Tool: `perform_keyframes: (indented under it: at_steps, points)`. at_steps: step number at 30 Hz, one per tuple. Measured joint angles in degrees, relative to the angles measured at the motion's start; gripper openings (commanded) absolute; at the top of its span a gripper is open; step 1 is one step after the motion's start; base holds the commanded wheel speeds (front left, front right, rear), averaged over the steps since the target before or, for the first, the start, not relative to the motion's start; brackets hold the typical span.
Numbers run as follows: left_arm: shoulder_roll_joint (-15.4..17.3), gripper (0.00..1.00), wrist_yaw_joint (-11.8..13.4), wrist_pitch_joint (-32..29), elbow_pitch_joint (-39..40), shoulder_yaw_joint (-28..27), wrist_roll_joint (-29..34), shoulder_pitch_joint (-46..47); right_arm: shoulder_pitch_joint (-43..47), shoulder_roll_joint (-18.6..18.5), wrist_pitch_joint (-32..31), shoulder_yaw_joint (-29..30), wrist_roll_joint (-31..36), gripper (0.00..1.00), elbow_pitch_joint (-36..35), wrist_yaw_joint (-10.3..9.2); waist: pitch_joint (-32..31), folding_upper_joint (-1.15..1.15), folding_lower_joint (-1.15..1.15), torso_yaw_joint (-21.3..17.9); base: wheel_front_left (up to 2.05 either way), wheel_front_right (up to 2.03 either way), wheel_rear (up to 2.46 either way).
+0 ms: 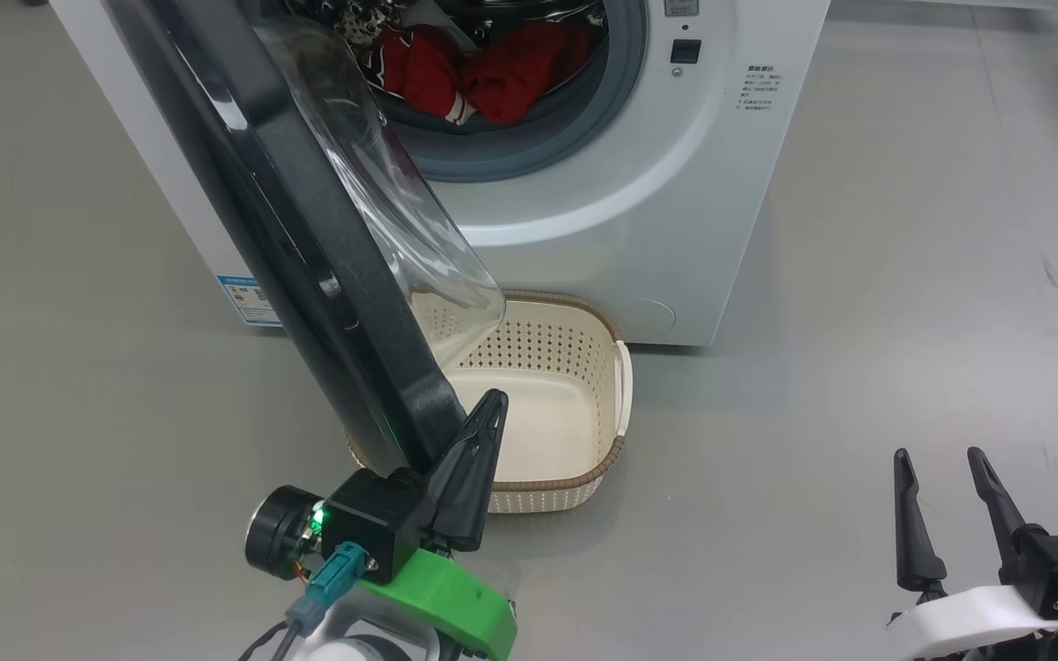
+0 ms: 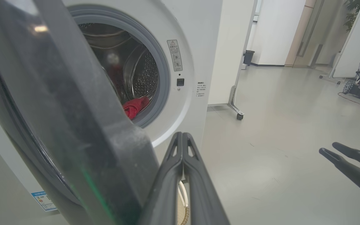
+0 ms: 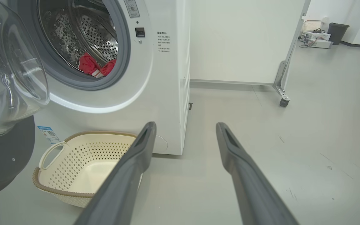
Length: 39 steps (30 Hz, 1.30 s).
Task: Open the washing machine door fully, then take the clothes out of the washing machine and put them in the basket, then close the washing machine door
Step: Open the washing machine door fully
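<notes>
there the left claw (image 1: 495,397), fingers together, angles up beside the door (image 1: 290,229).

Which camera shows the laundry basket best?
The right wrist view: most of the basket shows, handle included. In the head view the door covers the basket partly; the left wrist view catches a sliver.

Head cam is looking down on the washing machine (image 1: 694,211); both wrist cams are facing it from low, left one hugging the door (image 2: 58,118).
</notes>
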<state>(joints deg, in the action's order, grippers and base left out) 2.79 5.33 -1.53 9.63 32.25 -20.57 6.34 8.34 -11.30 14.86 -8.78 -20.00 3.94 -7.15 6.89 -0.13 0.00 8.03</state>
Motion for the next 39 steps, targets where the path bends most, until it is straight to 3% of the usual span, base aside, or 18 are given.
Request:
perform_keyframes:
  at_steps: [39]
  points:
    - [-0.31, 0.0, 0.89, 0.7, -0.67, -0.09, -0.03, -2.59, 0.01, -2.79, 0.0, 3.52, 2.53, 1.0, -0.46, -0.01, 1.13, 0.0, 0.0, 6.7, 0.0, 0.0, 0.0]
